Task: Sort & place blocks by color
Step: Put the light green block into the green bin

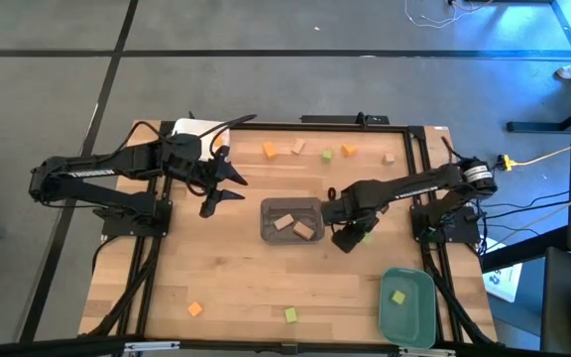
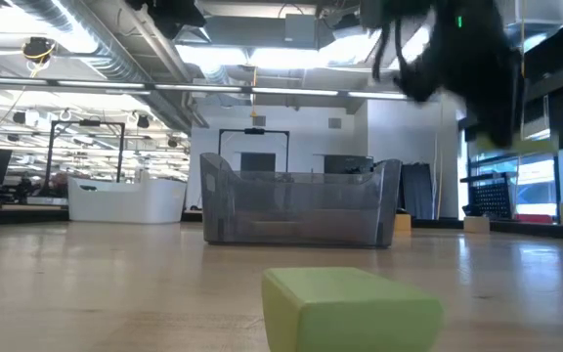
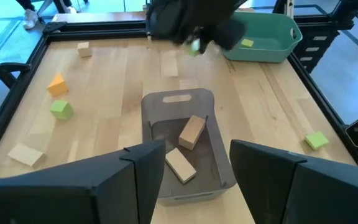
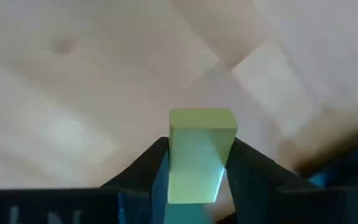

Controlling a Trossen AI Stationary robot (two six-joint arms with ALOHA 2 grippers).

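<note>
My right gripper hangs over the table just right of the grey tray, shut on a yellow-green block. From the left wrist view the same block shows under the dark right arm. Two tan blocks lie in the grey tray. The teal tray at the near right holds one green block. More orange, green and tan blocks lie loose on the table. My left gripper waits open, above the table left of the grey tray. My right gripper pinches the yellow-green block by two opposite side faces between its two fingers. The fingers come from above, pointing down. The block's lower end sticks out past the fingertips, and the block is lifted clear of the table.
Along the far edge lie orange, tan, green, orange and tan blocks. Near the front lie an orange block and a green block. A white tray sits under the left arm.
</note>
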